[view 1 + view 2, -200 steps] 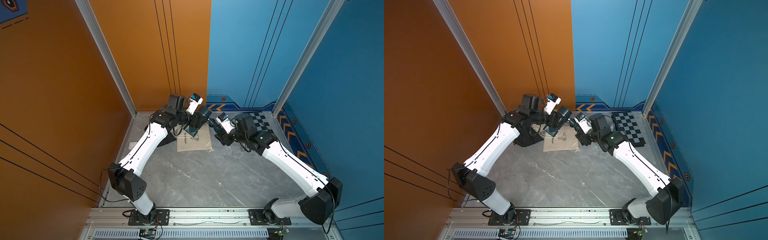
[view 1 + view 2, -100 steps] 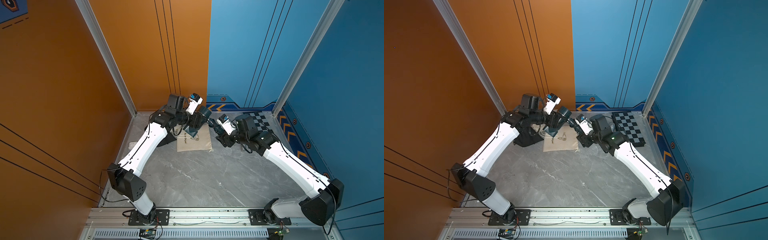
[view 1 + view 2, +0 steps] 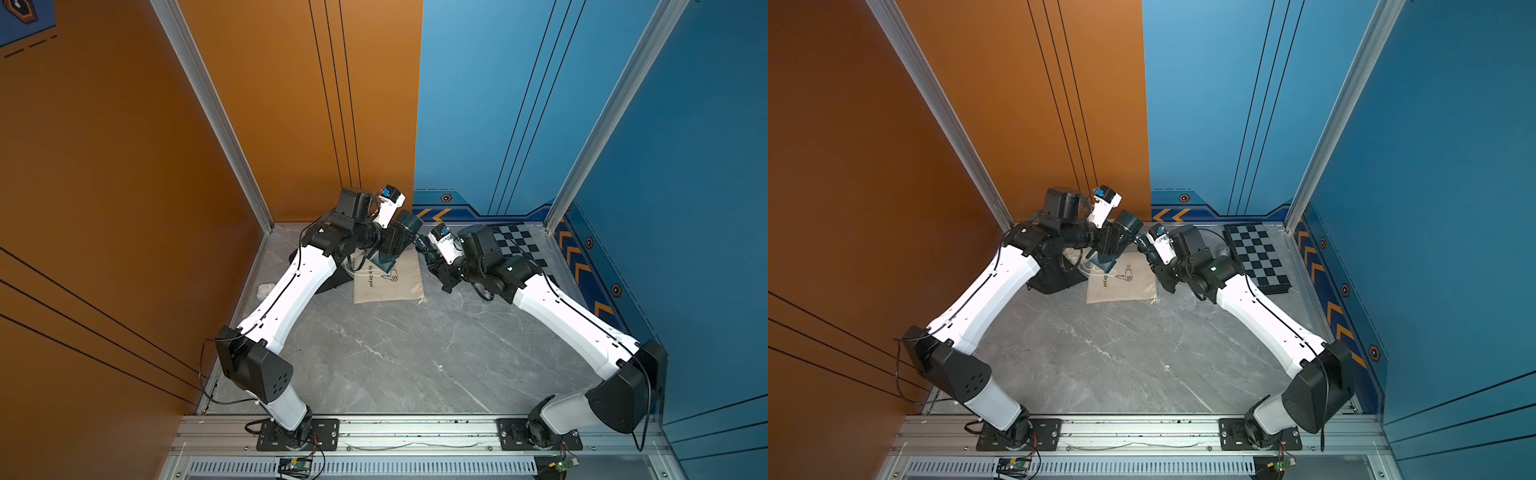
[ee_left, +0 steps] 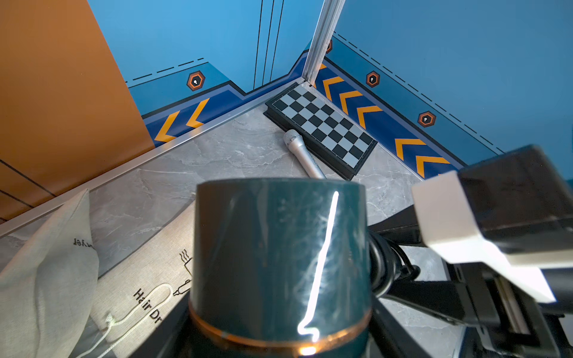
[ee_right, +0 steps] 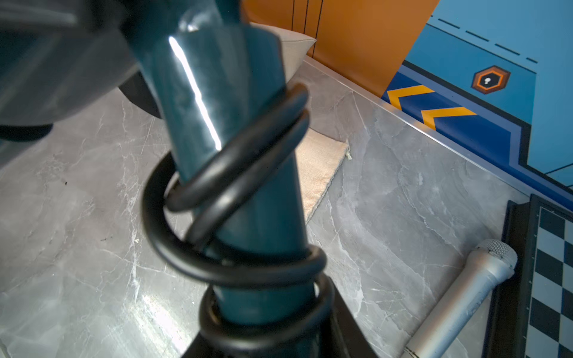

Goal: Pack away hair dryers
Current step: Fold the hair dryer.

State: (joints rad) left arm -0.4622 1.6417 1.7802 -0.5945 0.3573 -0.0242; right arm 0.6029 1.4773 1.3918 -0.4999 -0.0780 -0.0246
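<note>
While left fingers [image 4: 167, 338] clamp the glossy teal hair dryer [image 4: 279, 254], right fingers [image 5: 347, 328] straddle its cord-wound handle [image 5: 248, 173], hold unclear.

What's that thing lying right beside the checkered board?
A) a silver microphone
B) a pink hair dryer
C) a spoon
A: a silver microphone lies along the near edge of the board.
</note>
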